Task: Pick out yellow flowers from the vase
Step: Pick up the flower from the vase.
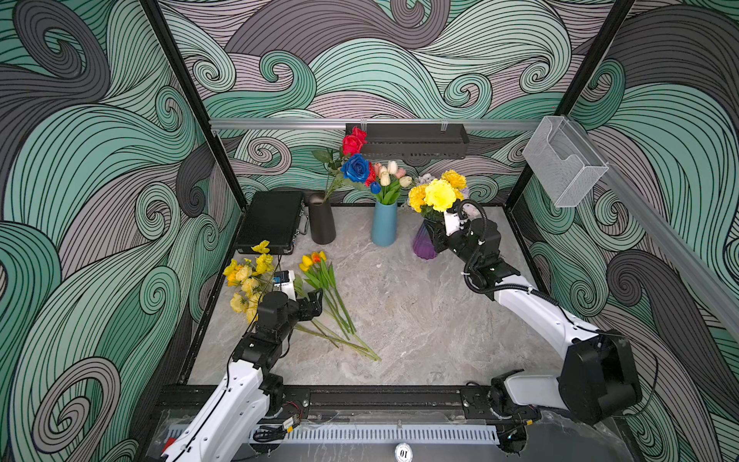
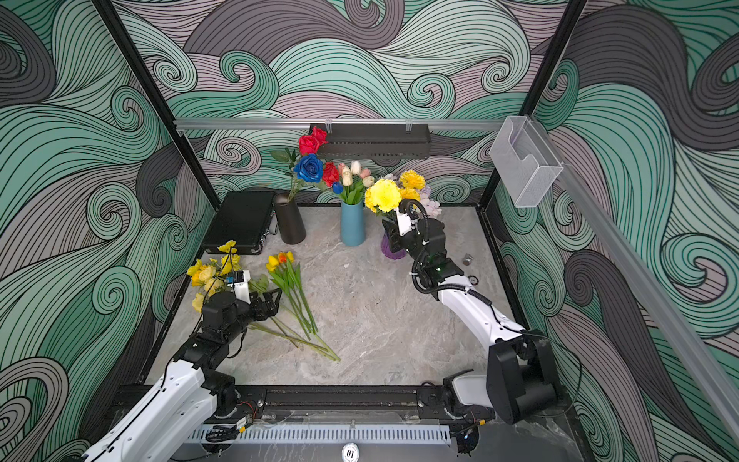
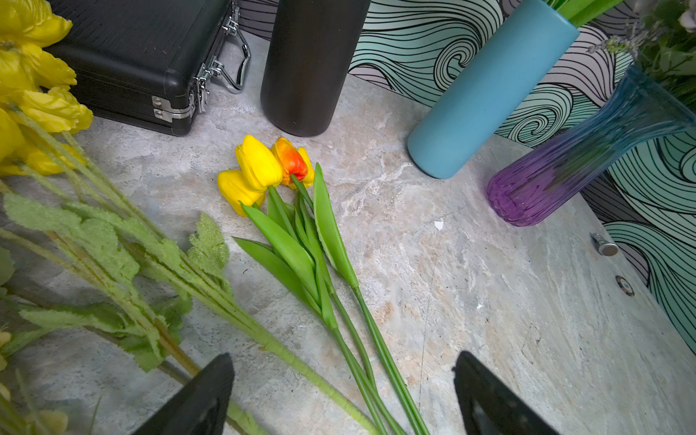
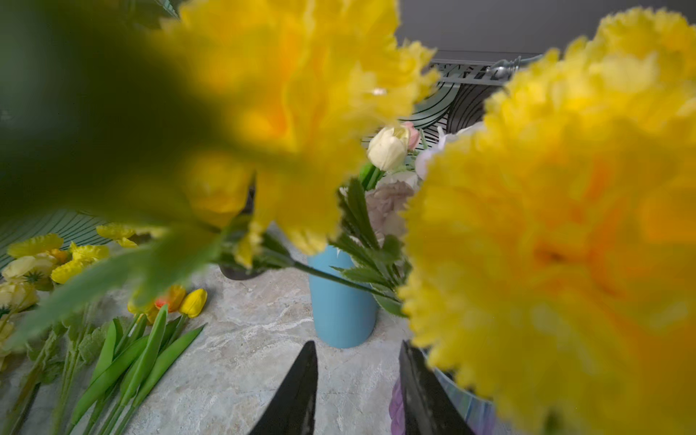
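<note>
Our right pincer (image 4: 357, 344) hangs parted, empty, beside the purple vase (image 1: 423, 245); left pincer (image 3: 343, 356) gapes above yellow tulips (image 3: 260, 165); open bench (image 1: 420, 320) between.

Yellow carnations (image 1: 440, 195) in purple vase (image 1: 423, 245); tulips (image 1: 307, 261) lying flat.

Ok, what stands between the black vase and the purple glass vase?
The blue vase of pale tulips stands between the black vase and the purple glass vase, seen in both top views.

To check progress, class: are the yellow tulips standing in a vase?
No, the yellow tulips lie flat on the table, stems stretched along its surface.
</note>
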You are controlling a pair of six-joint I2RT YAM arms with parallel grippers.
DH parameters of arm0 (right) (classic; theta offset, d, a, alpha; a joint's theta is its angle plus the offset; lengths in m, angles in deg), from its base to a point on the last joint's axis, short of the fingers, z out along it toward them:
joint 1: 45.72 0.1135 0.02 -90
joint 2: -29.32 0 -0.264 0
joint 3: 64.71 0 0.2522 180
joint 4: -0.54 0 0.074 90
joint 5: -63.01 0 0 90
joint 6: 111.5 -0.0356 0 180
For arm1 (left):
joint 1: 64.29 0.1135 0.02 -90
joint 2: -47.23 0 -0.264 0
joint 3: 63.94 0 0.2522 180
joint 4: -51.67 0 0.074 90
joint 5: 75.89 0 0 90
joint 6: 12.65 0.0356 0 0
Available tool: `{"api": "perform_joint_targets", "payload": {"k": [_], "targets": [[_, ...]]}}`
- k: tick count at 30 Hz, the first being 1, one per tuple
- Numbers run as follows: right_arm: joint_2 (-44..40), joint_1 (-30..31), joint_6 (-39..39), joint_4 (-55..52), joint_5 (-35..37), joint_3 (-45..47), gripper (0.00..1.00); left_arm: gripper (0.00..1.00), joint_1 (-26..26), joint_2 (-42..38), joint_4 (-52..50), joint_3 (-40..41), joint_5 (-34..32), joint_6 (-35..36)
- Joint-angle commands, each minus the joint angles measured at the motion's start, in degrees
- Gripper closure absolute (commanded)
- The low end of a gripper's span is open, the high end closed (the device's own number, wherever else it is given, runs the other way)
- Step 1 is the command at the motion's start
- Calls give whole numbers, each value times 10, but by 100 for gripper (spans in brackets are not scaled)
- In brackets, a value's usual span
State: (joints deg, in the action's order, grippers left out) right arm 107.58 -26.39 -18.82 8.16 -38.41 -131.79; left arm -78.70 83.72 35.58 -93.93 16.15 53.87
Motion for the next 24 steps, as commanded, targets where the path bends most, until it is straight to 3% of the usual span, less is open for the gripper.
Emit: {"api": "perform_joint_targets", "payload": {"k": [1, 3, 5, 9, 13, 18, 24], "targets": [[15, -1, 0, 69, -29, -21, 62, 10, 4, 2, 7, -5, 8, 11], [25, -1, 0, 84, -34, -23, 62, 10, 4, 1, 13, -5, 20, 12], [33, 0, 0, 87, -35, -30, 63, 9, 3, 13, 44, -8, 81, 33], [38, 0, 4, 92, -32, -32, 63, 12, -12, 101, 117, -62, 162, 12], [32, -1, 8, 90, -25, -26, 63, 16, -101, 227, 166, -170, 138, 58], [28, -2, 18, 86, -23, -17, 62, 25, -140, 358, 218, -320, 190, 80], [26, -4, 16, 90, -25, -13, 62, 25, -195, 420, 183, -460, 183, 157]]}}
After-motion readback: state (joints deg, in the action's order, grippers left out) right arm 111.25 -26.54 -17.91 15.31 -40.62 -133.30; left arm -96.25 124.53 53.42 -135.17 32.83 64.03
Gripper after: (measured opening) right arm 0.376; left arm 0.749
